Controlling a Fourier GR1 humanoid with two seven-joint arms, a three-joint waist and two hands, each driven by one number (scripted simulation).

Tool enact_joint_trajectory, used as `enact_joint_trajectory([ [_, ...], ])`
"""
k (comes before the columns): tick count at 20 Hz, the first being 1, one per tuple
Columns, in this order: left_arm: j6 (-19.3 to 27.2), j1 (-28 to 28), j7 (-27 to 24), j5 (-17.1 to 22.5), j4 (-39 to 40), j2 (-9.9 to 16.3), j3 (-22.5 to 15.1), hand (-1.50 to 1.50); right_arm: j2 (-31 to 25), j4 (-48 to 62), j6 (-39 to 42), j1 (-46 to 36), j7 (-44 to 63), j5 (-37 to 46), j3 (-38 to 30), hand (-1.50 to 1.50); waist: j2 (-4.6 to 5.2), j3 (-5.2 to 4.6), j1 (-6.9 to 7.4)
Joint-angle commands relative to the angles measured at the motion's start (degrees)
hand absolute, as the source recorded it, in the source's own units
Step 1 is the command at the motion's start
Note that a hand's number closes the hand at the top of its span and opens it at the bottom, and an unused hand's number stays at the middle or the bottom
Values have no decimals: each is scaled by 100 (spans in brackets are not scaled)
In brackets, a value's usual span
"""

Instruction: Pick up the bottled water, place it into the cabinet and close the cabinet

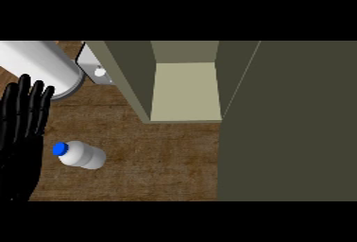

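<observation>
The left robot hand shows at the left edge of the head view with its fingers straight and spread, pointing up; it holds nothing and touches nothing. Just to its right, apart from it, the bottled water stands on the brown wooden tabletop, white with a blue cap. Further right and above is the open cabinet, its door wide at the right. Above the fingers is a white cylinder.

Wooden counter, bottled water, open cabinet
</observation>
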Motion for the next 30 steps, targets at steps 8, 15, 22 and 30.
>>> enact_joint_trajectory([
  [8,2998,477,1003,-250,-303,-545,1185,-150,138,-501,594,799,503,-628,827,-150,-98,-108,184],
  [15,4615,1105,2034,-1567,-1466,-553,-426,-150,136,-1936,466,1306,1461,-540,1487,-150,-74,-98,-1],
  [22,4737,1299,3473,-3203,-2433,-552,-1178,-150,297,-2428,266,1726,1577,195,2348,-150,-69,-87,-1],
  [30,4874,1450,3675,-3315,-2429,-508,-1378,-150,394,-2549,-80,1699,1857,749,3018,-150,-82,-90,2],
])
